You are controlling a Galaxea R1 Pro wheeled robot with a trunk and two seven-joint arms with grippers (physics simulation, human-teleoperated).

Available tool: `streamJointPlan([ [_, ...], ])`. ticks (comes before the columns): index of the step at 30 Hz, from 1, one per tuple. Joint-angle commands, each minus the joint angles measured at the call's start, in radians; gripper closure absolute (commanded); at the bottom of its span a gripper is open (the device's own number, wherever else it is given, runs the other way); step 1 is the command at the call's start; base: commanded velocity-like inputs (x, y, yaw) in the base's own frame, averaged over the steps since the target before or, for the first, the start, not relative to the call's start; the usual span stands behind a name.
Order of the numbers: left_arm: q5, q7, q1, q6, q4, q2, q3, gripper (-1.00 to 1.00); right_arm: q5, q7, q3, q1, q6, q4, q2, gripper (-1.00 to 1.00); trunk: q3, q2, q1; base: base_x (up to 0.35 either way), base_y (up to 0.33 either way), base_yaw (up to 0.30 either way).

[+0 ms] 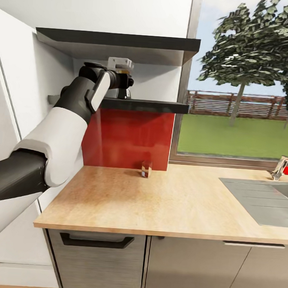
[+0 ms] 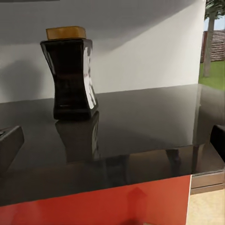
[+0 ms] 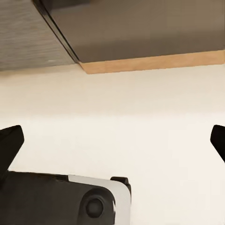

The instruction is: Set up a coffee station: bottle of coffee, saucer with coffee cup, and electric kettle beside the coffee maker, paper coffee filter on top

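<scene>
We count two dark boards of the kitchen shelf on the wall, one above the other, and one bottle of coffee standing upright on the lower board. In the left wrist view it is a dark waisted jar with a tan-yellow lid, set toward the back wall, its reflection lying on the glossy board in front of it.

Our left arm reaches up from the left of the head view to the lower board, with the left gripper level with it. Its jaws are spread wide: one fingertip shows at one edge of the wrist view and the other at the opposite edge, with nothing between them. The bottle stands beyond the jaws, well apart from both tips and nearer the side of the first one. It is not inside the gap.

Below, one surface runs along the wall, the kitchen countertop, with one steel sink set into it at the right and one tap with a red knob behind it. One small glass jar stands on the surface against the red backsplash.

The right gripper hangs low over a pale floor beside a cabinet base. Its jaws are likewise parted, the two dark tips far apart, with nothing held.
</scene>
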Motion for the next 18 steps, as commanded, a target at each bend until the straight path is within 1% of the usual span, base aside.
streamJointPlan([
  [1, -0.001, 0.001, -0.001, 0.005, -0.002, 0.000, -0.001, -1.00, -0.017, 0.008, 0.007, 0.003, -0.004, 0.001, 0.000, -1.00, -0.002, -0.002, 0.001, 0.096, 0.000, 0.000],
  [4, -0.001, 0.001, -0.001, 0.005, -0.004, 0.000, 0.001, -1.00, -0.033, -0.028, 0.008, 0.010, -0.009, 0.001, 0.002, -1.00, -0.002, -0.002, 0.001, 0.207, 0.000, 0.000],
  [5, -0.001, 0.001, -0.001, 0.005, -0.004, 0.000, 0.001, -1.00, -0.037, -0.064, 0.009, 0.012, -0.009, 0.001, 0.004, -1.00, -0.002, -0.002, 0.001, 0.119, 0.000, 0.000],
  [9, -0.001, 0.001, -0.001, 0.005, -0.003, 0.000, 0.002, -1.00, -0.040, -0.108, 0.010, 0.013, -0.009, 0.001, 0.007, -1.00, -0.002, -0.002, 0.001, 0.082, 0.000, 0.000],
  [14, -0.002, 0.001, -0.001, 0.005, 0.005, 0.000, 0.002, -1.00, -0.041, -0.122, 0.010, 0.013, -0.008, 0.001, 0.008, -1.00, -0.002, -0.002, 0.001, 0.181, 0.000, 0.000],
  [18, -0.002, 0.002, -0.001, 0.004, 0.004, 0.000, 0.002, -1.00, -0.041, -0.125, 0.010, 0.013, -0.008, 0.001, 0.008, -1.00, -0.002, -0.002, 0.001, 0.084, 0.000, 0.000],
])
